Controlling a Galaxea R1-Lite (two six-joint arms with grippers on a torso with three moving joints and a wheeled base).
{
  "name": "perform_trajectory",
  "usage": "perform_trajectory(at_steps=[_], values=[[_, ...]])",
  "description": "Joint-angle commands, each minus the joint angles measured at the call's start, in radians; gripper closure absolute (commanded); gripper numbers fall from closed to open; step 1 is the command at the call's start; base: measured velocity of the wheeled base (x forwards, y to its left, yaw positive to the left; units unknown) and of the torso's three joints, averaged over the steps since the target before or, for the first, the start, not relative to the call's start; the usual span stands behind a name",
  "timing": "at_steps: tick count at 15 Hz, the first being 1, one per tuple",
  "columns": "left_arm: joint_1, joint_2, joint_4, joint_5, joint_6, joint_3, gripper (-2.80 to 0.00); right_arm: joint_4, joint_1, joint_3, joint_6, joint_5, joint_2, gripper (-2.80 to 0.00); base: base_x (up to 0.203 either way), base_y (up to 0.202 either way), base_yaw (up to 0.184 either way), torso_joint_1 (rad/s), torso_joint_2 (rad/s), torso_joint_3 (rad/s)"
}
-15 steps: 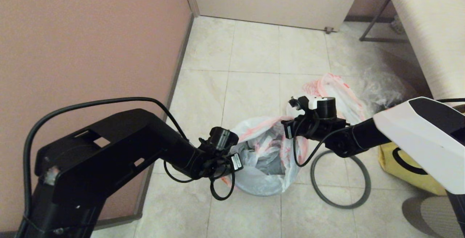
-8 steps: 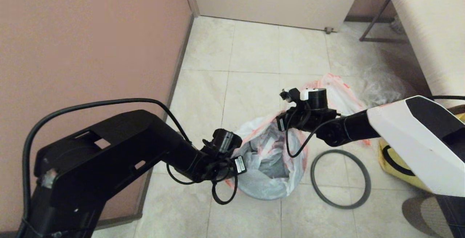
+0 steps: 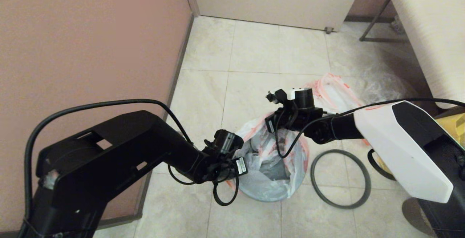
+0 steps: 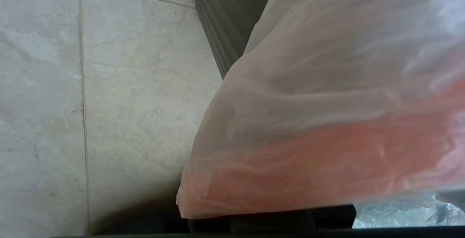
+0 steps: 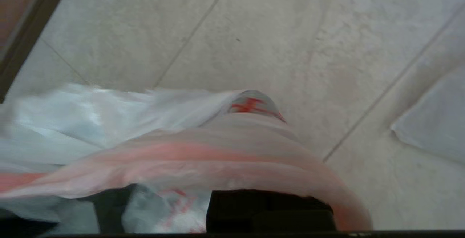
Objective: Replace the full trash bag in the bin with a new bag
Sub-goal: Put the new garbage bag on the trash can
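Observation:
The new bag (image 3: pixel 270 169), white with orange lettering, lines the bin and hangs over its rim. Only a strip of the bin's ribbed black wall (image 4: pixel 223 23) shows beside the draped plastic. My left gripper (image 3: pixel 232 160) is at the bin's left rim, shut on the new bag's orange edge (image 4: pixel 290 180). My right gripper (image 3: pixel 278 121) is at the far rim, shut on the orange band (image 5: pixel 218 158), which is stretched over it. The grey hoop (image 3: pixel 339 194) lies flat on the floor to the right of the bin. The full trash bag (image 3: pixel 336 94) lies behind my right wrist.
A clear crinkled bag (image 3: pixel 381 83) lies at the right, next to the full bag. A yellow bag (image 3: pixel 456 125) peeks out behind my right forearm. The pink wall (image 3: pixel 91 41) is close on the left, and a bed frame leg (image 3: pixel 376 20) stands far right.
My right gripper has moved left and farther away along the bin's far rim, drawing the bag's edge with it. The left gripper has barely shifted at the left rim.

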Motion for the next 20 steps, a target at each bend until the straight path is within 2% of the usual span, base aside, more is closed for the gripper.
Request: perform_trajectory(at_steps=[1, 5, 10, 14, 16, 20], values=[[-0.005, 0.004, -0.002, 0.001, -0.003, 0.000, 0.00, 0.003, 0.008, -0.018, -0.001, 0.002, 0.005, 0.00, 0.000, 0.000, 0.000, 0.000, 0.00, 0.000], [-0.025, -0.003, -0.012, 0.002, -0.003, 0.014, 0.00, 0.039, 0.012, -0.032, -0.014, 0.002, 0.002, 0.00, 0.000, 0.000, 0.000, 0.000, 0.00, 0.000], [-0.029, -0.016, -0.133, 0.003, 0.041, 0.077, 0.00, 0.113, 0.001, -0.101, -0.054, 0.003, 0.029, 0.00, 0.000, 0.000, 0.000, 0.000, 0.00, 0.000], [-0.013, -0.008, -0.138, 0.008, 0.040, 0.072, 0.00, 0.132, 0.007, -0.099, -0.053, 0.004, 0.011, 0.00, 0.000, 0.000, 0.000, 0.000, 0.00, 0.000], [-0.008, -0.010, -0.140, 0.019, 0.040, 0.075, 0.00, 0.169, 0.006, -0.099, -0.052, 0.032, 0.005, 0.00, 0.000, 0.000, 0.000, 0.000, 0.00, 0.000], [0.021, -0.004, -0.142, 0.032, 0.037, 0.062, 0.00, 0.166, 0.025, 0.012, -0.007, 0.033, -0.129, 0.00, 0.000, 0.000, 0.000, 0.000, 0.00, 0.000]])
